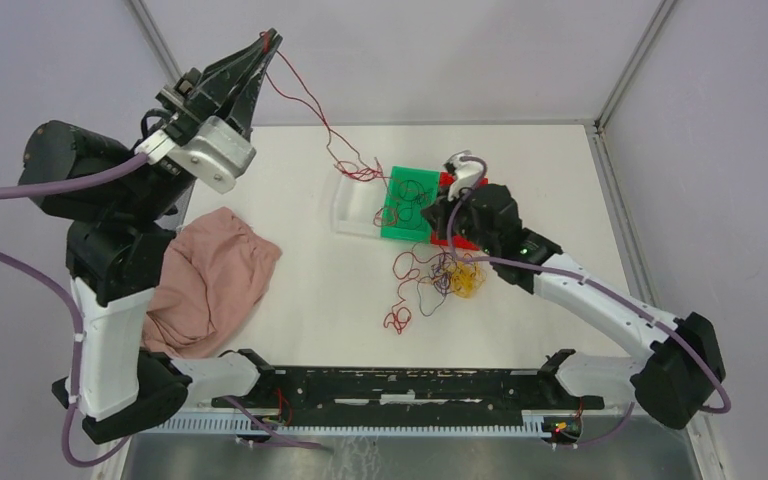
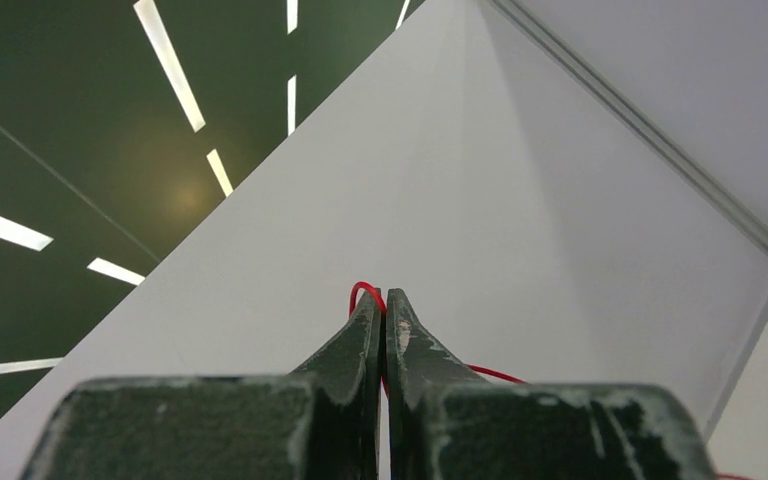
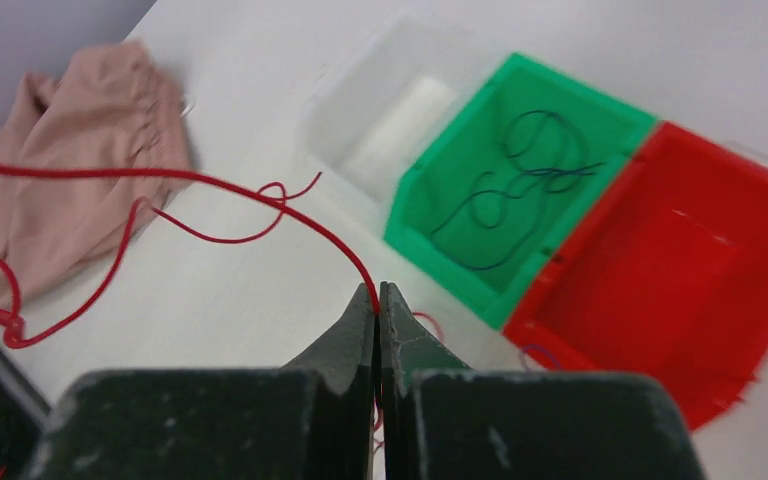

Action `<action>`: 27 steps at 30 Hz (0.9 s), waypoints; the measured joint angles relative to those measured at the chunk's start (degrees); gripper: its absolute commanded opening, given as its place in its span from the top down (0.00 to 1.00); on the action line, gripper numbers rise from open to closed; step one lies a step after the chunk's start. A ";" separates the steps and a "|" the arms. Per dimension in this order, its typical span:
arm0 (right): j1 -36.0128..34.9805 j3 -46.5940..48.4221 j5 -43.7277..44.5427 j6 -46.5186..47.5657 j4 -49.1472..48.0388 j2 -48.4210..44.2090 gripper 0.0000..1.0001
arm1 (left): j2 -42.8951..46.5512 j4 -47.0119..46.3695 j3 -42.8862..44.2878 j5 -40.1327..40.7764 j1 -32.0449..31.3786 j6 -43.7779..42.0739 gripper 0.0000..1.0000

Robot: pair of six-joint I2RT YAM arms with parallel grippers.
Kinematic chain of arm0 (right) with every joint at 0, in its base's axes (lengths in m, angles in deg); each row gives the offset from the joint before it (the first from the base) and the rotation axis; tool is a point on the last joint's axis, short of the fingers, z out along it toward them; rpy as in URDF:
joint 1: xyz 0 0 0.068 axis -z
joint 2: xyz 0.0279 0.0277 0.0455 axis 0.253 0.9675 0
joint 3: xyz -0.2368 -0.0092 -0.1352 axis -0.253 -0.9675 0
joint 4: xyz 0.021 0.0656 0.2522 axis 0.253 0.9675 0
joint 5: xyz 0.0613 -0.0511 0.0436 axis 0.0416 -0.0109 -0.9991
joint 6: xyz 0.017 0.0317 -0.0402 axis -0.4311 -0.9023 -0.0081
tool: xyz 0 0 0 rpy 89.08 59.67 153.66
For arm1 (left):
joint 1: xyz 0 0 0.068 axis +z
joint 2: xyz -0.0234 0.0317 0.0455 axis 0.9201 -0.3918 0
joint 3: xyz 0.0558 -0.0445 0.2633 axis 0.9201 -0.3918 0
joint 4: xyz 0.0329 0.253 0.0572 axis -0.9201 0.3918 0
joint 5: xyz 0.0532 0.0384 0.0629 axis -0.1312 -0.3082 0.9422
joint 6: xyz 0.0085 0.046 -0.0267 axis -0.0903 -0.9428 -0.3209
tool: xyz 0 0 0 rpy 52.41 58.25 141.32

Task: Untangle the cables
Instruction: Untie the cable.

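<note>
Our left gripper (image 2: 385,305) is clamped tight on a red cable (image 2: 362,290), with a little loop poking out past the tips. It's way up in the air at the far left, so the strand hangs in a long loose line down toward the bins. Our guess is that this lifts it free of everything else.

Our right gripper (image 3: 378,300) is pinched closed on a red strand too, well up over the table, where the green and red bins meet in the picture. We can't tell for sure it's the same cable, but it looks that way. With one end high and one held lower, the length between should get drawn out of the knots.

The tangle (image 1: 447,275) of red, yellow and dark cables sits on the table on the near side of the bins, by the right arm. A blue cable (image 3: 520,190) already lies in the green bin, so we reckon we're sorting by colour. The red bin (image 3: 660,250) and clear bin (image 3: 355,120) flank the green one, and a pink cloth (image 1: 210,280) lies well off to the left.
</note>
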 measured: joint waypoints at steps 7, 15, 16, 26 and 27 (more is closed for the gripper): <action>11.47 0.00 8.11 -6.86 2.75 -4.68 1.00 | 4.59 4.11 -2.14 -1.31 0.00 0.11 0.97; 14.88 -4.87 9.92 -14.01 3.34 -8.70 1.00 | 4.17 -6.93 -10.10 4.37 -0.04 -2.19 0.97; 15.10 -5.35 10.12 -14.67 3.37 -9.03 1.00 | 3.52 -8.74 -10.75 5.46 -0.13 -2.58 0.97; 16.96 -11.72 5.25 -16.02 -1.38 -15.39 0.54 | -0.42 1.38 0.02 3.91 -0.22 -2.32 0.92; 17.20 -12.13 3.78 -16.00 -1.68 -15.78 0.51 | 0.37 2.97 1.05 2.40 -0.22 -1.97 0.93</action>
